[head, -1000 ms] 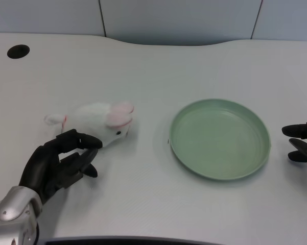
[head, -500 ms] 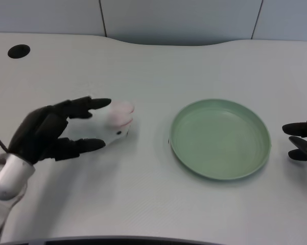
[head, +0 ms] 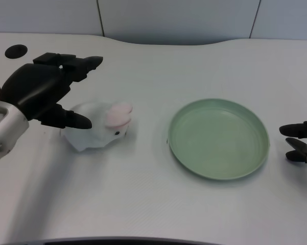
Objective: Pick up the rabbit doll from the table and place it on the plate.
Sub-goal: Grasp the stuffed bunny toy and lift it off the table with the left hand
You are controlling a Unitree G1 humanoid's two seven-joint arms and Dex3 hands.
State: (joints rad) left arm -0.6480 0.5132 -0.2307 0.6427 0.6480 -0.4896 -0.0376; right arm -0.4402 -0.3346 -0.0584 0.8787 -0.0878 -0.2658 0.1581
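White table [head: 158, 204] carries the rabbit doll [head: 99, 127] ungrasped, while the left robot hand [head: 38, 92], fingers spread, has risen above it, so the green plate [head: 218, 138] waits.

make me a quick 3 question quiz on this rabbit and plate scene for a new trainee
1. True or false: the rabbit doll already lies on the green plate.
2. Multiple choice: where is the left robot hand?
A. over the plate
B. at the doll's tail end, fingers spread, on the picture's left
C. out of view
3. Fill in the blank: the doll's pink ears point toward the ____.

Key
1. False. The doll lies on the white table, left of the plate, and the plate holds nothing.
2. B. Whether the hand touches the doll cannot be told.
3. Plate.
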